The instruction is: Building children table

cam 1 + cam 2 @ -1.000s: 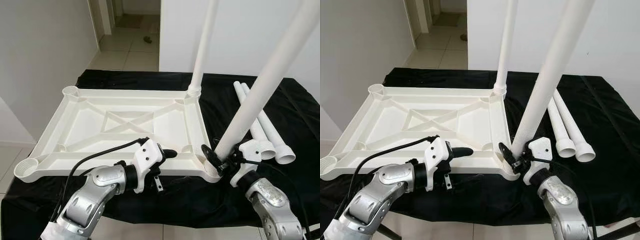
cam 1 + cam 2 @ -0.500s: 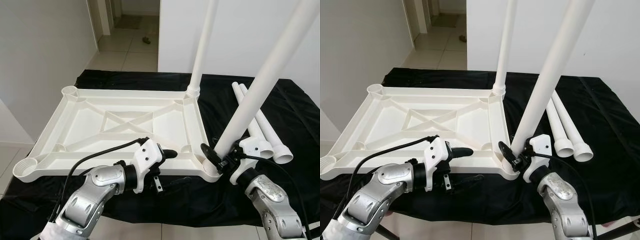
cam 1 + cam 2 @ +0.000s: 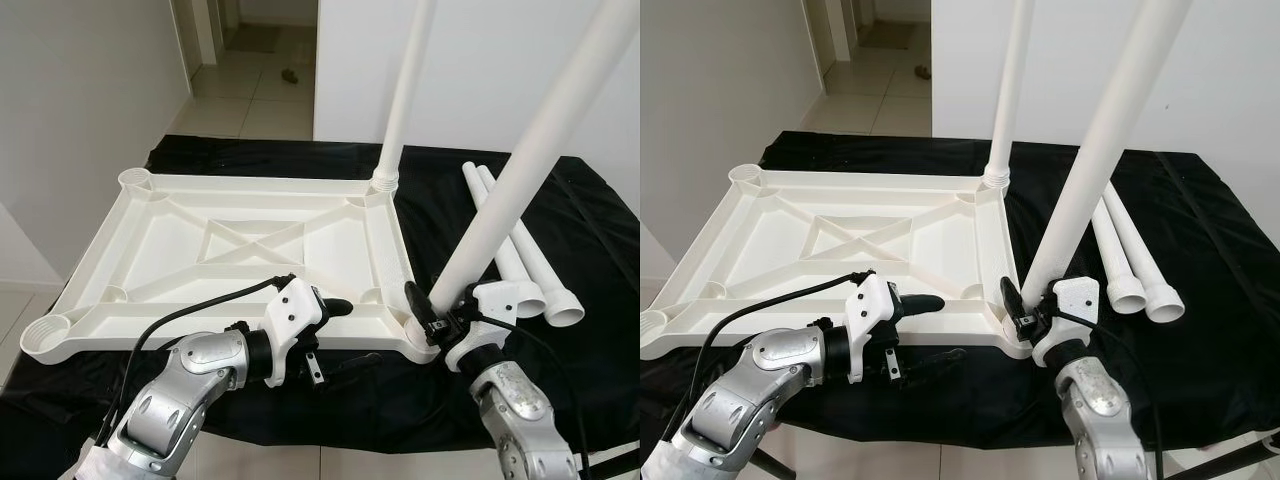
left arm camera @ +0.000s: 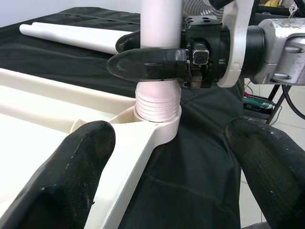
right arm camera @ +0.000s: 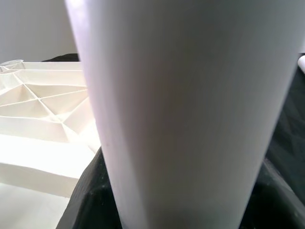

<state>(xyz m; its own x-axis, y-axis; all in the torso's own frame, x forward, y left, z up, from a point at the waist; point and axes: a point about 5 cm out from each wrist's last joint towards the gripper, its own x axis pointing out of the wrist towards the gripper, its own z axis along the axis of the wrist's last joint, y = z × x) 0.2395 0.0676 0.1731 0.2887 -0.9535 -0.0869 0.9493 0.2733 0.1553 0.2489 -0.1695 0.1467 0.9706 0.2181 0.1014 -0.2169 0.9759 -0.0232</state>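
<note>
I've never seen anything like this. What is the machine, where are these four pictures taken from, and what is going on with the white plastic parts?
It is a humanoid robot with two silver arms, each ending in two long black fingers. Two pictures come from cameras in its head, looking down; the other two come from a camera on each wrist.

On a black cloth lies a white tabletop, upside down, its ribbed underside up. One leg already stands in the far right corner. The right gripper is shut on a second leg, whose ribbed end sits at the near right corner socket; the left wrist view shows this close up. The left gripper is open at the tabletop's near edge. Two spare legs lie on the cloth to the right.
</note>
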